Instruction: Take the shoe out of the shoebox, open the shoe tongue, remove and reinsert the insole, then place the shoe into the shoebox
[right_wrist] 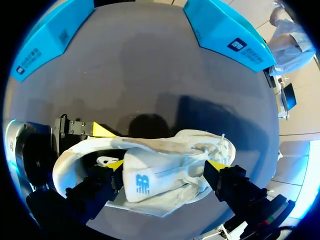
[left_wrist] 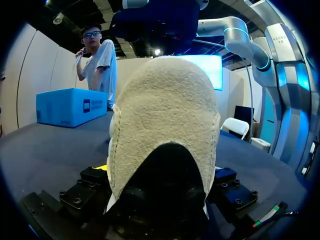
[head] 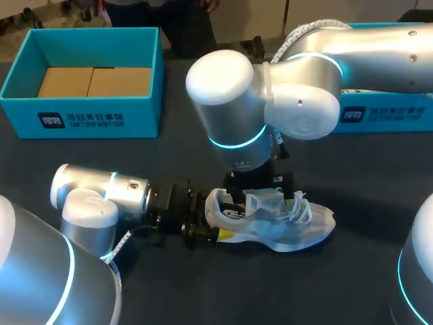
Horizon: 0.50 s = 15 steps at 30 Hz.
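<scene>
Shoe [head: 281, 227] points its heel at left gripper [head: 213, 227], seemingly clamped there; right gripper [right_wrist: 165, 164] hangs nearer above, fingers apart along the shoe's length.

The dark counter [head: 176, 291] carries three things. An open blue shoebox [head: 88, 118] sits at its far left, with brown card [head: 95, 81] showing inside. A second blue box [head: 385, 114] sits at the far right. Nearer the front, about midway, a white shoe [head: 291, 230] lies with its toe toward the right, well apart from both boxes.
</scene>
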{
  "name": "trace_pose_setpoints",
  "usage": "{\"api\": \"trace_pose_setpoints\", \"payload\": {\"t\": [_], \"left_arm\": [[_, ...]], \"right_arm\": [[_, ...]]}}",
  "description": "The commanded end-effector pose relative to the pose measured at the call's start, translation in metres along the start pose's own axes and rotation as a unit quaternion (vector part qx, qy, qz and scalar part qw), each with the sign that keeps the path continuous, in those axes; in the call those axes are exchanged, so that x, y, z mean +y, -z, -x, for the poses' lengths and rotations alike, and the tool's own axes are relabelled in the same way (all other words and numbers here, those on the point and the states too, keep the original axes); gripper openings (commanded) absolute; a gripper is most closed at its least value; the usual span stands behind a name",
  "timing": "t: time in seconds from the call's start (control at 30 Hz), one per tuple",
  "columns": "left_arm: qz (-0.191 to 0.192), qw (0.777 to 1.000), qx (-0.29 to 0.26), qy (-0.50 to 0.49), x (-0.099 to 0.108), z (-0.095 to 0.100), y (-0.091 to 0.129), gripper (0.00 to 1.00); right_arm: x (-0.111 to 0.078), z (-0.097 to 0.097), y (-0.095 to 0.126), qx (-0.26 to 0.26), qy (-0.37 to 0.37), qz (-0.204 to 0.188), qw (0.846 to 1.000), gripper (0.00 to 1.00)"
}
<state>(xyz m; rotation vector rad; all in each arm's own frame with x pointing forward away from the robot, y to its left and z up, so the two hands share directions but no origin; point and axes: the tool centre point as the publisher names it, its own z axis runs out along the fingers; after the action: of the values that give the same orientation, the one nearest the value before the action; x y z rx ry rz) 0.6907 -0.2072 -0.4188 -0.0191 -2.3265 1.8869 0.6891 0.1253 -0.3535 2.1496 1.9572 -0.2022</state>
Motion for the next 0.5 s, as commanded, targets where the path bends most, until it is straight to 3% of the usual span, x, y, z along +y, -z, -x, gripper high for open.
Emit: {"api": "trace_pose_setpoints", "payload": {"t": [0.03, 0.3, 0.5], "left_arm": [[0.001, 1.0, 0.001, 0.0, -0.001, 0.0, 0.0, 0.0], [0.001, 1.0, 0.001, 0.0, -0.001, 0.0, 0.0, 0.0], [0.001, 1.0, 0.001, 0.0, -0.001, 0.0, 0.0, 0.0]], "right_arm": [[-0.003, 0.007, 0.001, 0.003, -0.095, 0.002, 0.995, 1.0], [0.002, 0.02, 0.003, 0.046, -0.079, 0.004, 0.996, 1.0], [0.004, 0.028, 0.01, 0.075, -0.082, -0.017, 0.994, 1.0]]}}
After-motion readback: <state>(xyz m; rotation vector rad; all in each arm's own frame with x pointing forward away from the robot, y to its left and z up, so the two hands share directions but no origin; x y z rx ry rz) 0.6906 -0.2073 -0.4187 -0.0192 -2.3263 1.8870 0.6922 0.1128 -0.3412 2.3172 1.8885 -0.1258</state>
